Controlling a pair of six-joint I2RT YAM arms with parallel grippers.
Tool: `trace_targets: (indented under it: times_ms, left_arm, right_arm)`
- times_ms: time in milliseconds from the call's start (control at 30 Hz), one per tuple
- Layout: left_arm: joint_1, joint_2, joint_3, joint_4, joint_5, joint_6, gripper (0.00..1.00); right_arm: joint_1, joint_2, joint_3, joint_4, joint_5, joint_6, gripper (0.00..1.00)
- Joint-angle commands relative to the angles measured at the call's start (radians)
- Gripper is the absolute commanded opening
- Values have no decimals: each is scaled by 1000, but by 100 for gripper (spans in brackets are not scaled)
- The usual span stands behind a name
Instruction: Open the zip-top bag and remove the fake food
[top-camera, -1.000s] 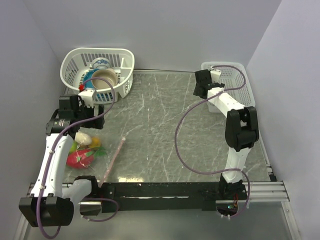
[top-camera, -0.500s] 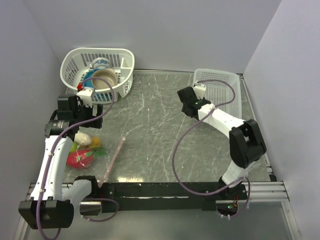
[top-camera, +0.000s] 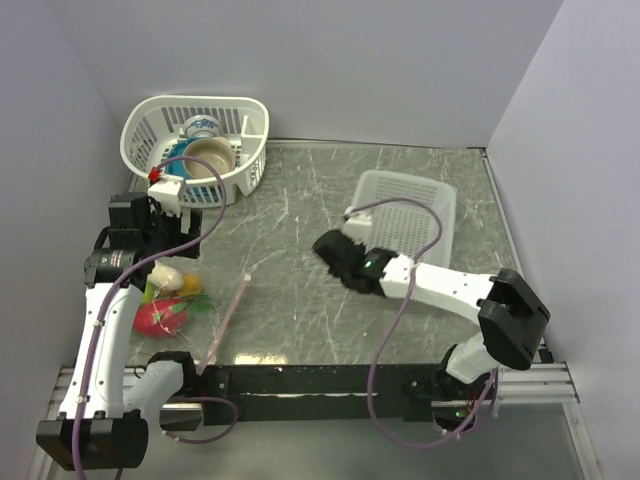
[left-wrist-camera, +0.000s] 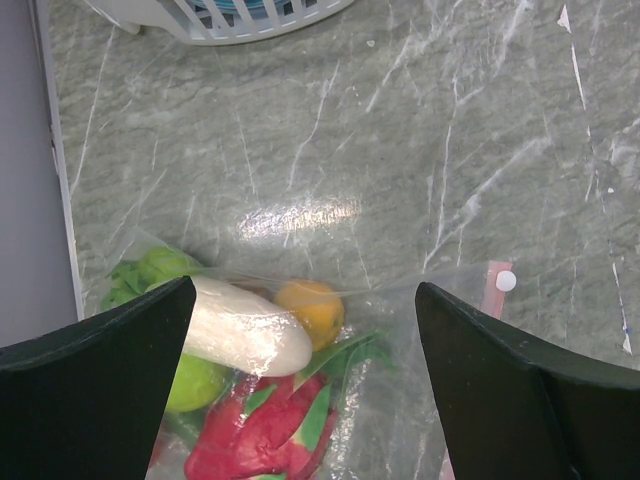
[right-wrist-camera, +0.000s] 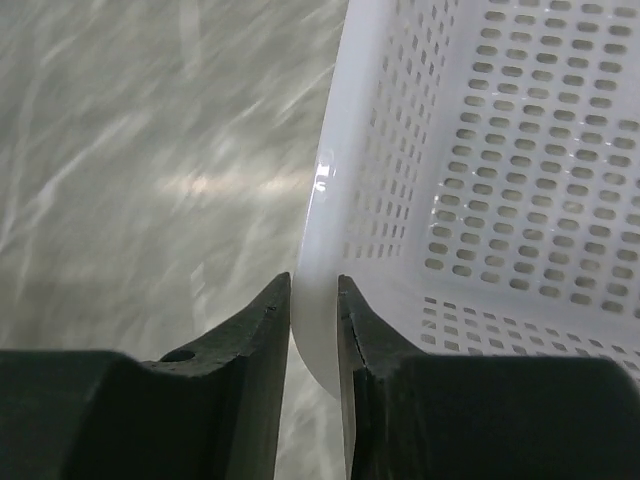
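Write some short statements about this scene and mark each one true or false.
1. The right gripper is shut on the rim of the rectangular basket. True.
2. The left gripper is shut on the zip-top bag. False: it hangs open above the bag.
3. The fake food lies inside the bag. True.
4. The bowls sit in the rectangular basket. False: the bowls sit in the round basket.

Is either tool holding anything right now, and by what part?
Right tool is shut on the white mesh basket, pinching its side wall at the rim near a corner. Left tool is open above the bag, holding nothing.
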Motion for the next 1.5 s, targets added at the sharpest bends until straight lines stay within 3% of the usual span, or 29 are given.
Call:
trace_targets:
  times_ms: [0, 67, 167, 200, 267, 300, 367, 767, 1033, 1167, 1333, 1433, 1467]
  left_arm:
    - [-3, 5, 63, 18, 4, 9, 99]
    - [-3, 2, 75, 15, 1, 14, 99]
    - [-3, -9, 69, 15, -5, 20, 99]
    - [-3, -13, 66, 17, -9, 20, 99]
    - [-3, -21, 58, 18, -10, 20, 99]
    - [-3, -21, 57, 17, -9, 17, 99]
    - [-3, -26, 57, 14, -9, 15, 99]
    - [-4, -47, 45, 18, -24, 29, 99]
    - [-1, -38, -49, 72, -85, 43, 99]
    - [28, -49, -57, 55, -82, 90, 99]
    - [71, -3, -41, 66, -42, 92, 99]
    - [89, 26, -29, 75, -21, 83, 99]
    - [92, 33, -28, 81, -21, 83, 99]
  right_arm:
    - [211, 115, 27, -128, -64, 120, 16]
    - [297, 161, 73, -227, -29, 138, 15]
    - [328, 179, 120, -280, -11, 138, 26]
    - [325, 134, 111, -269, -2, 131, 39]
    - [305, 73, 101, -240, 6, 91, 54]
    - [293, 22, 104, -222, 7, 80, 71]
    - [268, -7, 142, -223, 6, 39, 76]
    - [165, 103, 370, -142, -83, -110, 84]
    - [144, 422, 656, -234, -119, -13, 80]
    - [186, 346, 488, -93, -148, -53, 83]
    - [203, 284, 351, -84, -194, -75, 82]
    - [208, 229, 242, -74, -206, -73, 71]
    - [211, 197, 193, -85, -199, -69, 59]
